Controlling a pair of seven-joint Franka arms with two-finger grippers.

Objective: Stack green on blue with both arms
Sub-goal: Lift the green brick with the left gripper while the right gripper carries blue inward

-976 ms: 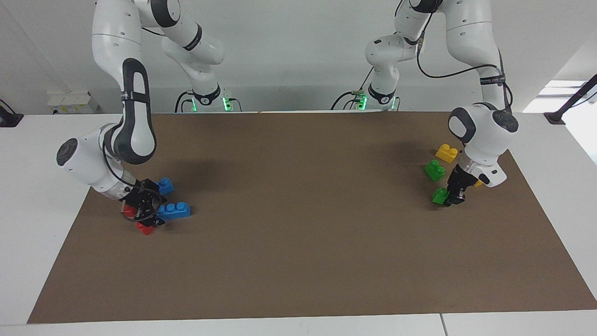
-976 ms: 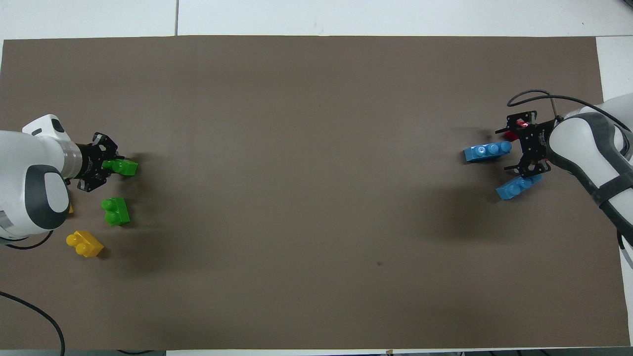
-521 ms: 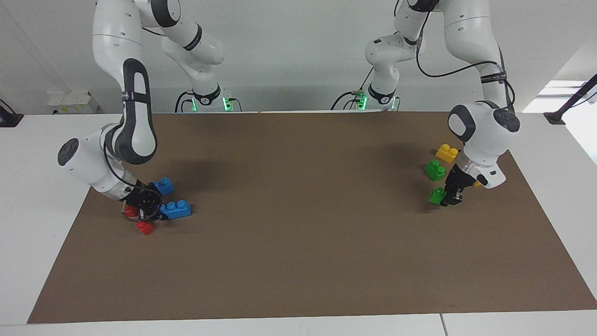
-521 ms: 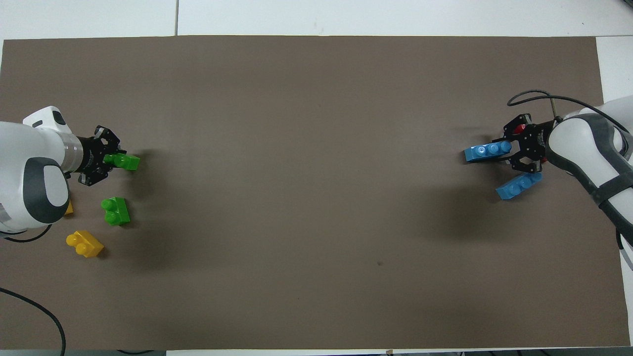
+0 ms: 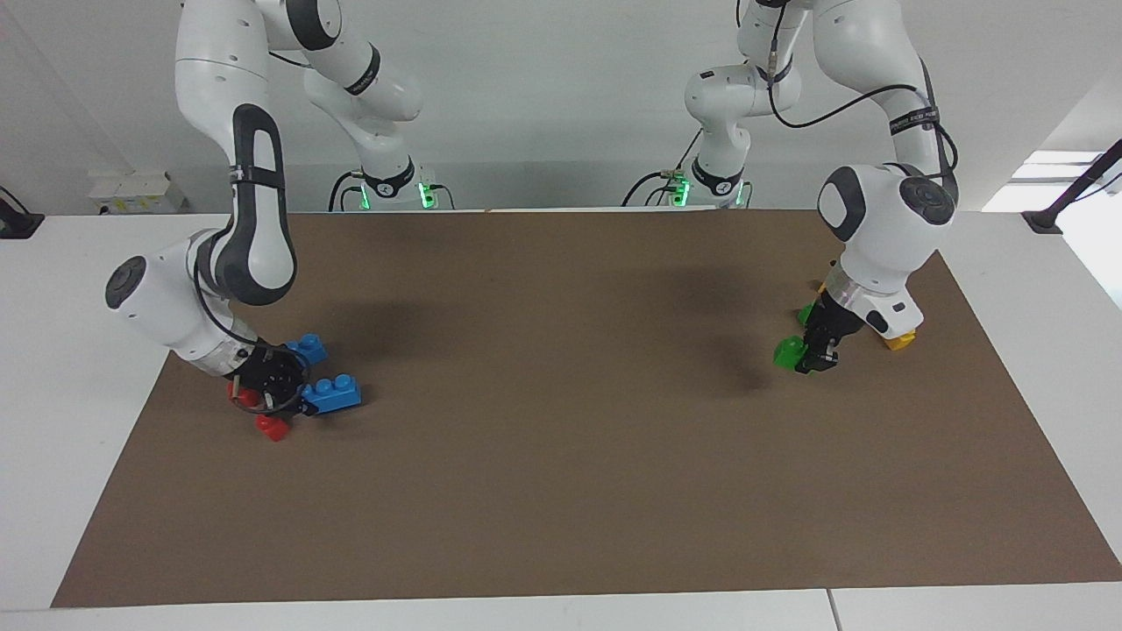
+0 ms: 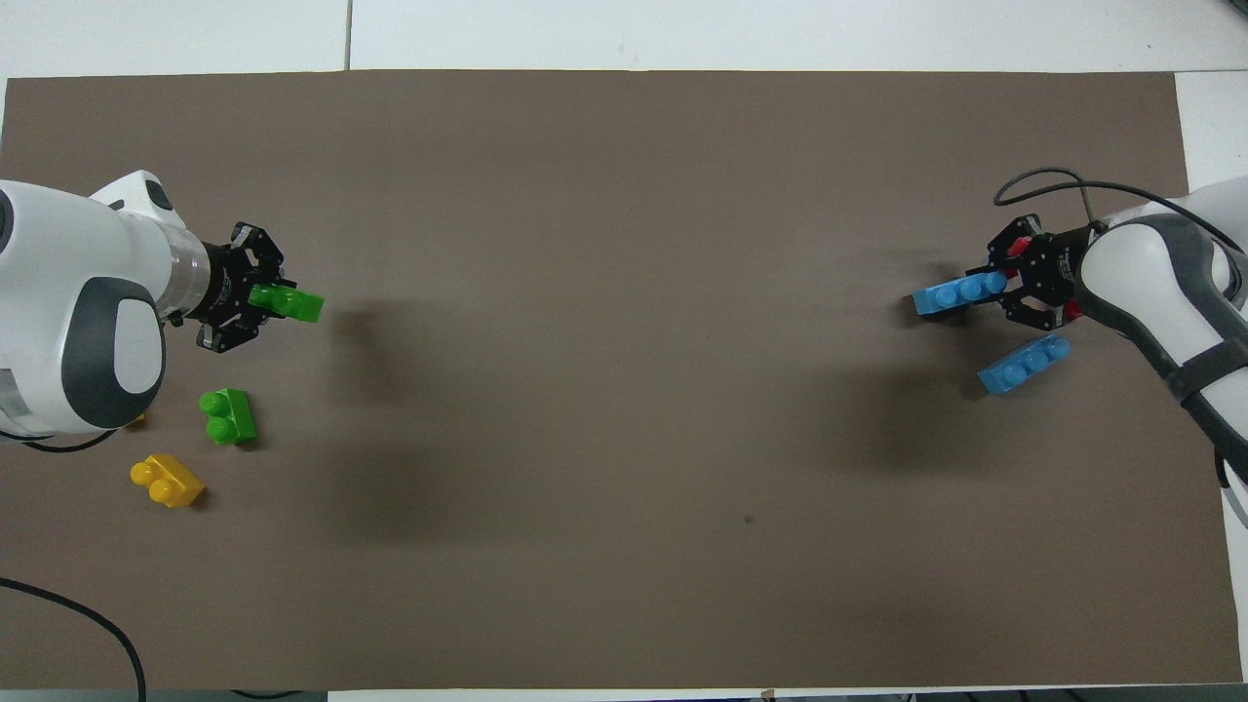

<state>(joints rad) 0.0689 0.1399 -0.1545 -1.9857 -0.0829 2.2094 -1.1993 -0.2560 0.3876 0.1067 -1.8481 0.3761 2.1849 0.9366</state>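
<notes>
Two arms work over a brown mat (image 5: 561, 456) on a white table (image 5: 79, 289), white wall behind. Left gripper (image 5: 811, 350) holds green (image 5: 788, 352) aloft.

Overhead, right gripper (image 6: 1004, 285) clamps blue (image 6: 955, 293), low over the mat's right-arm end.

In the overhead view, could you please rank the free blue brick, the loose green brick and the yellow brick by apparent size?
1. Free blue brick, clearly longest.
2. Loose green brick and yellow brick: they look about alike, so I would not rank them.

My left gripper (image 6: 265, 304) grips a green brick (image 6: 289, 304); my right gripper (image 6: 1004, 285) seems closed on a blue brick (image 6: 957, 292).
</notes>
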